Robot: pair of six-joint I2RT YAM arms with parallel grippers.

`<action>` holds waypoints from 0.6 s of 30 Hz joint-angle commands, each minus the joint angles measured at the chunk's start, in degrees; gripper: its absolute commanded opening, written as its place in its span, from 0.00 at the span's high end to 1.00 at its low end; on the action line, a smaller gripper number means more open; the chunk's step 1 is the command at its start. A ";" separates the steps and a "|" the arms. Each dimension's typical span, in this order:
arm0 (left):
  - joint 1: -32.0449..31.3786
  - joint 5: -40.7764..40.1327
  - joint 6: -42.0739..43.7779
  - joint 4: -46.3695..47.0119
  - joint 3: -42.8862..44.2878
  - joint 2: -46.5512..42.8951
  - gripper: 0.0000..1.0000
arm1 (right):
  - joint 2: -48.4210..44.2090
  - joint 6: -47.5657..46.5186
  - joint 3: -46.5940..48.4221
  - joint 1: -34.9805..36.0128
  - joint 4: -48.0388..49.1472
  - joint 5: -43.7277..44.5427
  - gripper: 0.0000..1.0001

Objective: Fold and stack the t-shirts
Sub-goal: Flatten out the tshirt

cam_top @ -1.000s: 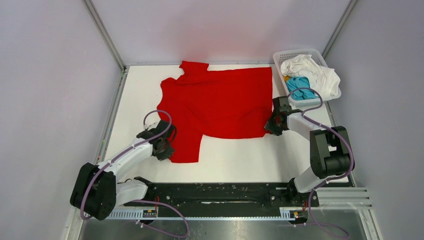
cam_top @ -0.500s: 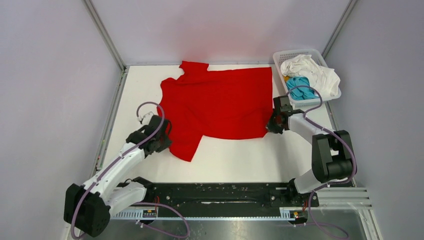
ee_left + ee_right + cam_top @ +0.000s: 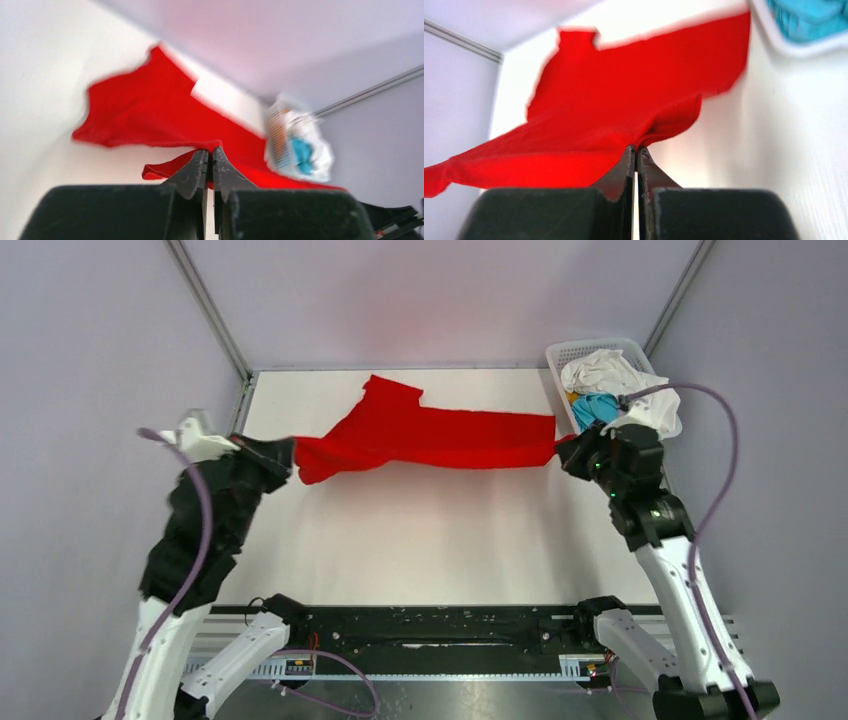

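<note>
Left claw, at nine o'clock overhead, and right claw, at three, hold the red t-shirt taut above the counter. Left wrist: jaws pinched tight on red hem. Right wrist: likewise. Folding seems barely begun; other shirts wait in the basket at one o'clock.

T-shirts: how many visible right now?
3. The red shirt is stretched between the left hand and right hand above the table. The white shirt and teal shirt lie bunched in the basket, far right; more could be buried underneath.
</note>
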 commanded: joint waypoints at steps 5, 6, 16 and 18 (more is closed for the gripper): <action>-0.11 4.02 10.72 8.93 23.73 -2.31 1.00 | -11.38 -4.60 21.14 0.23 -11.13 -0.76 1.00; -0.09 5.53 12.11 8.98 27.05 -1.66 1.00 | -12.00 -4.82 23.70 0.28 -12.12 -1.49 1.00; -0.03 15.21 20.80 4.68 62.62 10.48 1.00 | -16.60 -6.08 42.77 0.30 -20.28 -8.37 1.00; -0.03 15.18 21.51 4.91 65.17 11.36 1.00 | -17.19 -5.96 44.50 0.22 -20.95 -10.33 1.00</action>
